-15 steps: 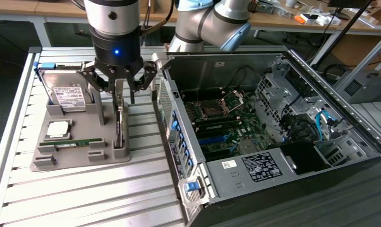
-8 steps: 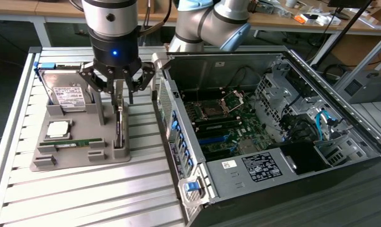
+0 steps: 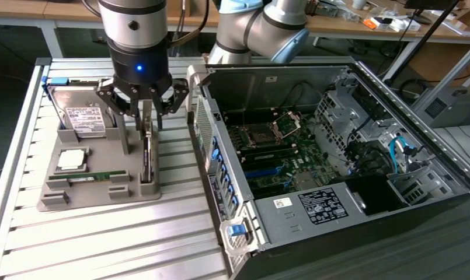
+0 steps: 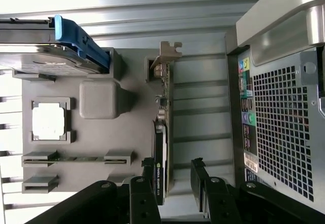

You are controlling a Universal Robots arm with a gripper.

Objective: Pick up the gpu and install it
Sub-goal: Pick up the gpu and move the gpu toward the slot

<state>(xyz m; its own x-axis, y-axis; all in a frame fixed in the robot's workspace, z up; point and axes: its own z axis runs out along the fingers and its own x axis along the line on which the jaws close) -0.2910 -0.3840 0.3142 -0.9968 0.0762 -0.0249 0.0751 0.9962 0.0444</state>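
The gpu (image 3: 148, 157) is dark green with a pale metal bracket, and its holder (image 3: 94, 197) is plain grey. The hard drive (image 3: 83, 114) is silver with a white label and a blue clip. The counter (image 3: 102, 245) is ribbed silver. The fingers (image 4: 142, 198) are black, and the grey case (image 4: 284, 127) is grid-perforated.

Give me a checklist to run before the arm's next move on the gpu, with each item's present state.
1. Fingers open: ok, they stand apart.
2. Gpu upright on edge in the holder: ok.
3. Fingers on either side of the gpu: ok in the wrist view, though the card sits nearer one finger than the other.
4. Gpu gripped: not ok, nothing is clamped yet.
5. Case open, motherboard exposed: ok.
6. Slot on the motherboard free for the card: cannot tell.
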